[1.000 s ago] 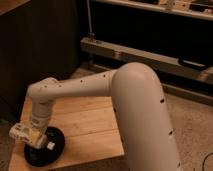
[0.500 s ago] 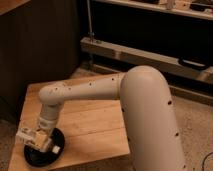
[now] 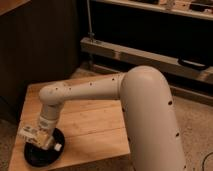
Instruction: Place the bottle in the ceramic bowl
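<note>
A small pale bottle (image 3: 56, 146) is seen at about 7 o'clock in the camera view, lying over the ceramic bowl (image 3: 35, 156), with only a short whitish end showing clearly at the right side of the bowl. Whether the bottle is touching the bowl's surface cannot be told. The bowl is shown as a shallow, round, glossy black dish, set near the front left corner of a wooden table (image 3: 95, 125).

The gripper (image 3: 39, 137) is positioned directly over the bowl, at the bowl's 12 o'clock side, and much of the dish is covered by it. The gripper is pale and blocky, and it is pointed downward toward the bowl. Whether the claw is open, closed or holding the bottle cannot be told.

From the gripper, a cream-coloured wrist rises to a rounded elbow at about 9 o'clock in the view. From there a long forearm is stretched across the table toward 3 o'clock, where it is joined to a large, smooth, rounded upper arm (image 3: 147, 115) that fills the lower right of the view. Small dark dots are scattered along the arm.

The table top is made of light wooden planks. Beyond it, at 12 o'clock, a dark wall panel and a metal rail (image 3: 145, 55) are seen, and a speckled floor (image 3: 197, 125) is seen at 3 o'clock.
</note>
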Robot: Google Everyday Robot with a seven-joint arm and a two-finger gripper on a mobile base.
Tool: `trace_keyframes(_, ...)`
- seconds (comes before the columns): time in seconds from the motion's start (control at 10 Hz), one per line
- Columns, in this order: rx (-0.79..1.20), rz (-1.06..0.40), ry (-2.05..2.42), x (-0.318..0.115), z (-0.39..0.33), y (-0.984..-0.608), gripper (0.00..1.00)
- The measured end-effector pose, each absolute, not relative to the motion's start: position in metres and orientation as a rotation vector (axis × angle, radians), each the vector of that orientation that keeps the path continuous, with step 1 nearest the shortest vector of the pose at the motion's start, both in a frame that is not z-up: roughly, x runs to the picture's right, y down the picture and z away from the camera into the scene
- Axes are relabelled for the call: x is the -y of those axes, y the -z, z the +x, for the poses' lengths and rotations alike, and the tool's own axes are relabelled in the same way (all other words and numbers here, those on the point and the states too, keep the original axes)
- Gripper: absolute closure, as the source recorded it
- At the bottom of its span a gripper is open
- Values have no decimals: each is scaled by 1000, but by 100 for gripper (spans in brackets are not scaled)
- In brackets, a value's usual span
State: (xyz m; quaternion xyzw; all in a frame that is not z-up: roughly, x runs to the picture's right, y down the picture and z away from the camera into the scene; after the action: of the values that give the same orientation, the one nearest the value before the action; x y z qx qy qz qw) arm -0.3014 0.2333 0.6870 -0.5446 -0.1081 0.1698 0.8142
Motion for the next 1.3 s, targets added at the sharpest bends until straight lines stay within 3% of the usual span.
trace_keyframes(0.6,231,-1162,-364,-233,-301,-687,57)
trace_keyframes(0.9,231,-1161,-364,-232,-301,-687,63)
trace_keyframes(1.0,231,-1161,-364,-232,-301,-687,59)
trace_keyframes(1.3,231,-1161,-364,-232,-301,-687,29)
